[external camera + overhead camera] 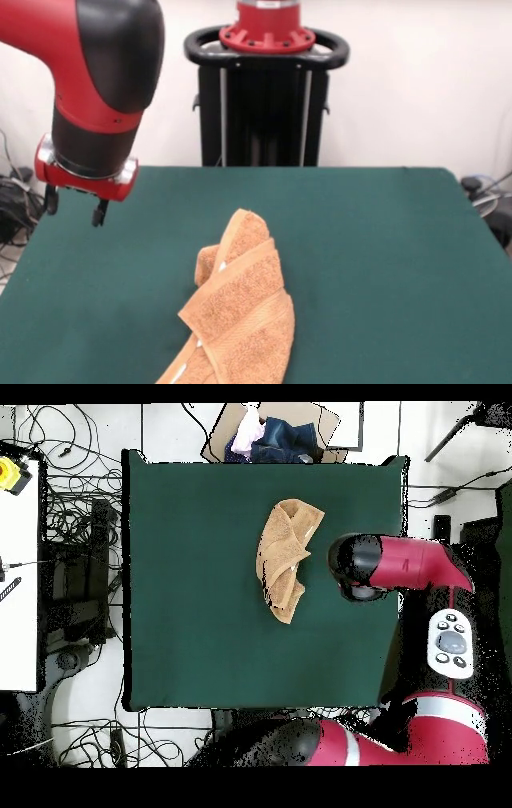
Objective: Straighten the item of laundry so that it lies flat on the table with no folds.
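Note:
The orange-tan towel (240, 312) lies crumpled and folded over itself in a long bunch on the dark green table (384, 256), reaching the near edge in the front view. Bits of white label show along its folds. In the overhead view the towel (287, 556) lies in the upper middle of the table (200, 604). My gripper (76, 208) hangs over the table's far left corner in the front view, above the surface and well apart from the towel. Its two short black fingers stand apart and hold nothing. In the overhead view the arm's head (357, 567) covers it, just right of the towel.
The black pedestal (264, 88) stands behind the table's far edge. In the overhead view a box of other laundry (270, 436) lies past the table's top edge, cables and gear (80, 554) lie left of the table, and the arm's links (440, 684) reach along its right side.

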Robot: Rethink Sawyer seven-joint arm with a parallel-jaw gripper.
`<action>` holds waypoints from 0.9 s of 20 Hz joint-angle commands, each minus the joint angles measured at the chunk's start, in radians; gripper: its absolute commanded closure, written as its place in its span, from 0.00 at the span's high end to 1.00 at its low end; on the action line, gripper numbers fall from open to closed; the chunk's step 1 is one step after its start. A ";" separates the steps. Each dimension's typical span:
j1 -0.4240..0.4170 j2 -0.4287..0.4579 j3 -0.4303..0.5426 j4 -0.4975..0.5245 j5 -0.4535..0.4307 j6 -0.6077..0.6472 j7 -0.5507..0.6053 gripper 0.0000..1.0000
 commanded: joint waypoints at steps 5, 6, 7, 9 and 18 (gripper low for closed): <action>-0.052 -0.015 0.214 0.194 0.116 -0.136 -0.024 1.00; -0.055 -0.016 0.219 0.195 0.120 -0.139 -0.024 1.00; -0.059 -0.016 0.224 0.197 0.124 -0.142 -0.024 1.00; -0.065 -0.016 0.232 0.199 0.129 -0.147 -0.025 1.00; -0.107 -0.014 0.279 0.206 0.147 -0.159 -0.036 1.00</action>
